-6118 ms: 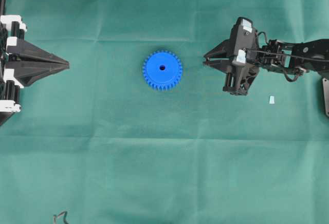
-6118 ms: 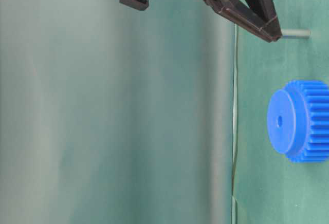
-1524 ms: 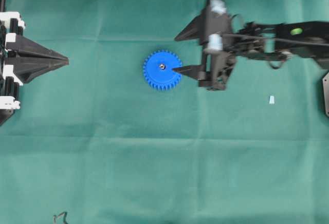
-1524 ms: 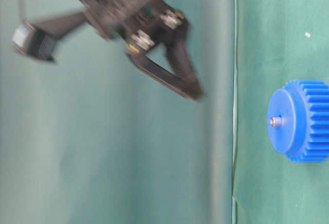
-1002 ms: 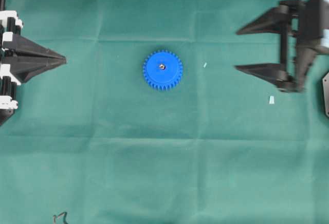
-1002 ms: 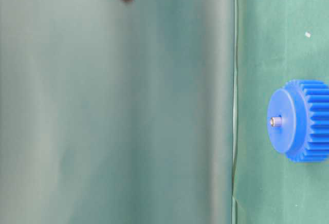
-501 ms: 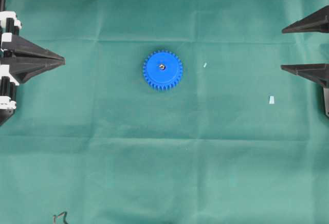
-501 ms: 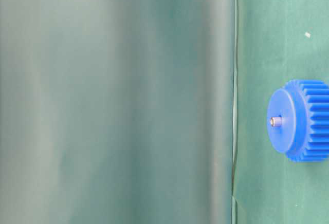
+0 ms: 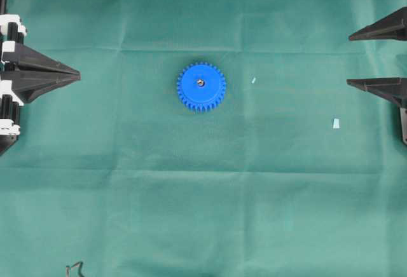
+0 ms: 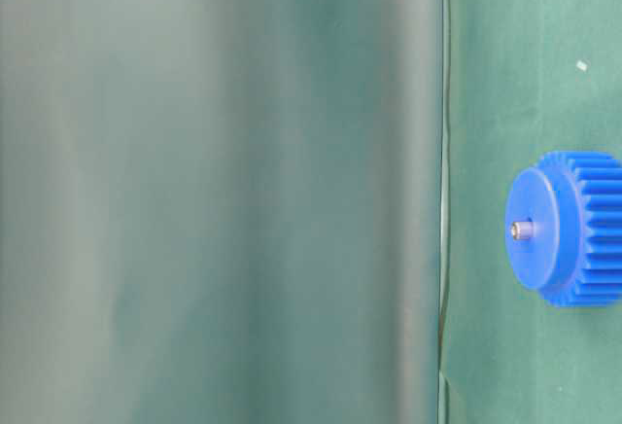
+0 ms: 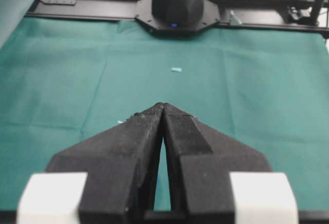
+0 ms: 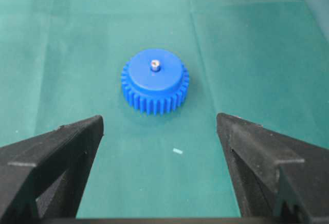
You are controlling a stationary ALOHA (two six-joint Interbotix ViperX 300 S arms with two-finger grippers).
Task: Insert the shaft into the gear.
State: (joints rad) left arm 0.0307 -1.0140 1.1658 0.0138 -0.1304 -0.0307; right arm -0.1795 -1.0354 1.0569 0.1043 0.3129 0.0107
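- The gear (image 9: 201, 86) is lying flat on the green cloth (image 9: 191, 194) covering the desk, near the middle of the overhead view, its teeth ringing the rim.
- The shaft (image 9: 200, 82) is sitting upright in the gear's centre hole; in the table-level view its silvery tip (image 10: 522, 230) is poking a little above the blue face, and the right wrist view is showing the same stub (image 12: 155, 65).
- The right gripper (image 9: 379, 59) is hanging at the right edge of the overhead view, well apart from the gear, with its two black fingers (image 9: 375, 85) standing wide apart and nothing between them. From its own camera the fingers (image 12: 61, 142) are framing the gear from a distance.
- The left gripper (image 9: 77, 72) is resting at the left edge of the overhead view, pointing toward the gear; its fingers (image 11: 139, 131) are pressed together at the tips, holding nothing that can be seen.
- A small whitish chip (image 9: 335, 123) is lying on the cloth near the right gripper's lower finger.
- A tiny pale speck (image 9: 253, 80) is lying between the gear and the right gripper; it is probably the same speck (image 12: 177, 151) that is showing in front of the gear in the right wrist view, though it is too small to be sure.
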